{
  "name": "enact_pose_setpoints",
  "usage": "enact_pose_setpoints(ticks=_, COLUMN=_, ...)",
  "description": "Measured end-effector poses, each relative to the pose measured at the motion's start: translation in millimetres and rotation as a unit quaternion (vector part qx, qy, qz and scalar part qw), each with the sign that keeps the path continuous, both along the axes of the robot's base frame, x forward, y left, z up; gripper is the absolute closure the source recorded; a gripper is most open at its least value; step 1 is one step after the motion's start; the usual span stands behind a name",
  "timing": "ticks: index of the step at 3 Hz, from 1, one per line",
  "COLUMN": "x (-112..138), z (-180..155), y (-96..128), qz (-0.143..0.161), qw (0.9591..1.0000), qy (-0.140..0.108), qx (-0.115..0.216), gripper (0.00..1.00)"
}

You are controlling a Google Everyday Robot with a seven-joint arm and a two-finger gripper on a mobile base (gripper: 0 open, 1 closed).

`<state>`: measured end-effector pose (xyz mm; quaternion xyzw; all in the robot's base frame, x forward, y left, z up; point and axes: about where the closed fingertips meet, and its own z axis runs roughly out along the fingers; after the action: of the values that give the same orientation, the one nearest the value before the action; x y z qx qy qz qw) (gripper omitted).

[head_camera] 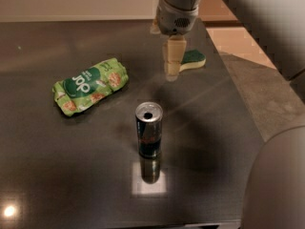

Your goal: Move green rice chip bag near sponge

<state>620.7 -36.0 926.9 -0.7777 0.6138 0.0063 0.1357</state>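
Note:
The green rice chip bag (90, 85) lies on its side at the left of the dark table (57, 166), light green with a dark oval logo. The sponge (192, 59), dark green on top with a pale yellow base, sits at the back right of the table. My gripper (172, 68) hangs from the arm above the table just left of the sponge, partly covering its left end. It is well to the right of the bag and holds nothing that I can see.
A dark drink can (148, 136) stands upright in the middle of the table, in front of the gripper. The table's right edge runs past the sponge, with a grey floor (267, 94) beyond. The robot's arm (257, 13) spans the upper right.

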Motion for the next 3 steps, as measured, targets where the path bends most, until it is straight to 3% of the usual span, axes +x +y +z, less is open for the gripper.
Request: enact_pose_setpoints(ticks=3, x=-1, z=-29, y=82, qz=0.074, qw=0.9965, qy=0.028, qx=0.026, gripper=0.00)
